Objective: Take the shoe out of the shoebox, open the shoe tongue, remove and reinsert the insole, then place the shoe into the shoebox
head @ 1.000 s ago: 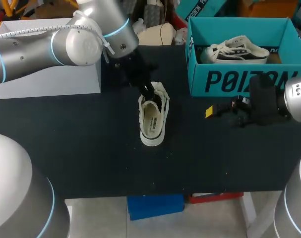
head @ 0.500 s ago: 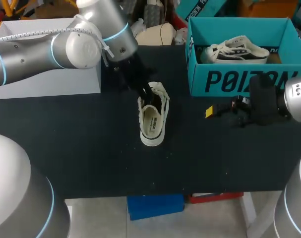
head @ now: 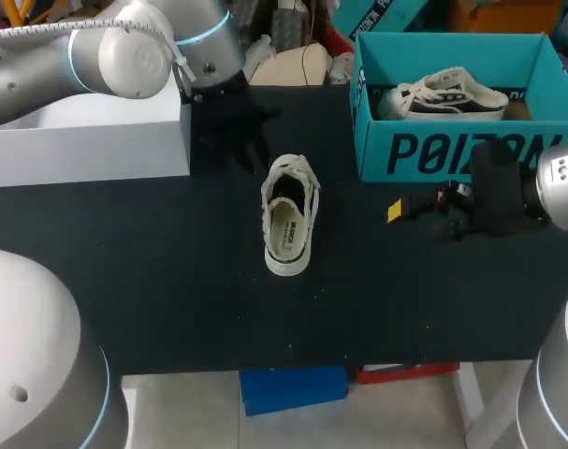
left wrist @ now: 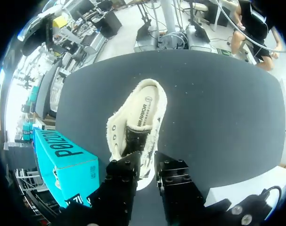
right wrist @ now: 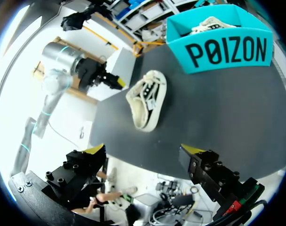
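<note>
A white low-top shoe (head: 288,217) lies on the black table, heel toward the front edge, its printed insole (head: 284,231) showing inside. My left gripper (head: 250,148) hangs behind and to the left of the shoe's toe, clear of it. In the left wrist view its dark fingers (left wrist: 125,175) stand a narrow gap apart above the toe of the shoe (left wrist: 135,117), with nothing between them. My right gripper (head: 410,208) sits at the right, in front of the teal shoebox (head: 452,154). It is wide open and empty (right wrist: 143,151), facing the shoe (right wrist: 145,99).
A second white shoe (head: 443,94) lies inside the teal shoebox. A white box (head: 87,140) stands at the back left, under my left arm. Bare black table surrounds the shoe on all sides.
My left gripper was shut at the shoe's tongue. It has let go and drawn back up and to the left. The shoe stayed put and the right arm has not moved.
</note>
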Motion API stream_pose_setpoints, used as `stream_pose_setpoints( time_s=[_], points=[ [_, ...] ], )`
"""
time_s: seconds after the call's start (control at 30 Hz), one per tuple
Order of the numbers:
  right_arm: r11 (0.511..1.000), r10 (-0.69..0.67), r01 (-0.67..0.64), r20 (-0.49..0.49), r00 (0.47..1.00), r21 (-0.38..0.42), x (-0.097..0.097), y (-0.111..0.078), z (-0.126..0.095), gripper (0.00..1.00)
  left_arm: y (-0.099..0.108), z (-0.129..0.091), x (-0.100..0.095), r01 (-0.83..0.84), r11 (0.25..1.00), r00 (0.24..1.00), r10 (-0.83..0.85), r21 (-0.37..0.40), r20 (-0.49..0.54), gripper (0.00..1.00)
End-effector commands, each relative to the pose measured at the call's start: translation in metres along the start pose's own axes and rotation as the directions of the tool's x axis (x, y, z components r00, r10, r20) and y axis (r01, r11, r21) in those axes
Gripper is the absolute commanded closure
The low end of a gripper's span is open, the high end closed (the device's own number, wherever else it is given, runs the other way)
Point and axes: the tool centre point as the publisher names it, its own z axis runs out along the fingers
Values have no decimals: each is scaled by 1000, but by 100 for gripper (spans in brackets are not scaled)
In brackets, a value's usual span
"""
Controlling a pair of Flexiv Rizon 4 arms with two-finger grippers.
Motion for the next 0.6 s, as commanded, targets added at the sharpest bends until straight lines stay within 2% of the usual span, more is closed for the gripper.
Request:
stream_pose_setpoints(
  time_s=[0.03, 0.1, 0.2, 0.6],
  points=[
    [1000, 1, -1, 2, 1000, 0, 0, 0, 0, 0, -14, -4, 7, -100, 994, 993, 98, -33, -61, 68],
    [1000, 1, -1, 2, 1000, 0, 0, 0, 0, 0, -19, 1, 10, -117, 993, 990, 116, -15, -76, 60],
    [1000, 1, -1, 2, 1000, 0, 0, 0, 0, 0, -23, 7, 11, -115, 993, 991, 115, -4, -72, 57],
    [1000, 1, -1, 2, 1000, 0, 0, 0, 0, 0, -21, 32, 11, -151, 988, 984, 148, -24, -97, 58]
  ],
)
